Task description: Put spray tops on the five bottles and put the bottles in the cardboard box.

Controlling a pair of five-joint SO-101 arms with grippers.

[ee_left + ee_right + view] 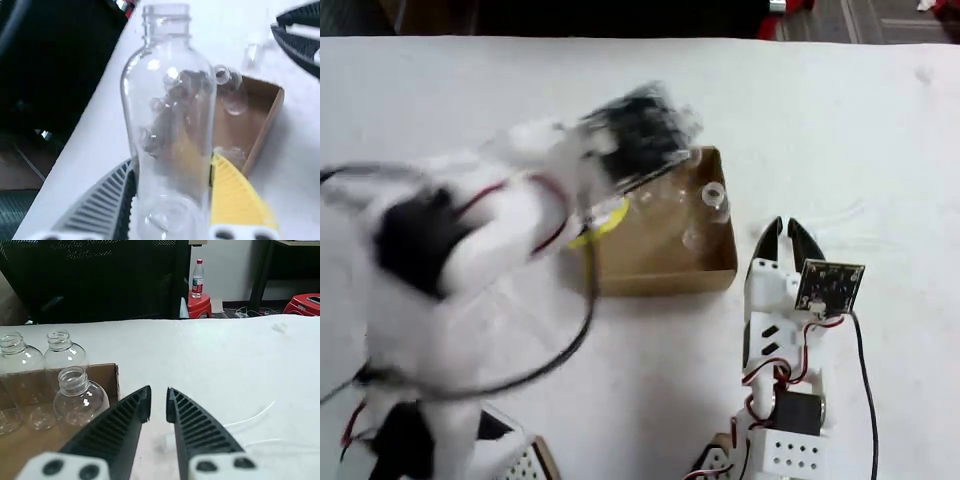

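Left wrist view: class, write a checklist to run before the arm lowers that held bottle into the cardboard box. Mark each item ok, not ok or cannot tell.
1. Held bottle gripped by left gripper: ok, a finger each side.
2. Spray top on it: not ok, neck bare.
3. Tops on bottles in cardboard box: not ok, three open necks.
4. Box clear of right gripper: ok, it sits beside, open, empty.
5. Free room in box: cannot tell.
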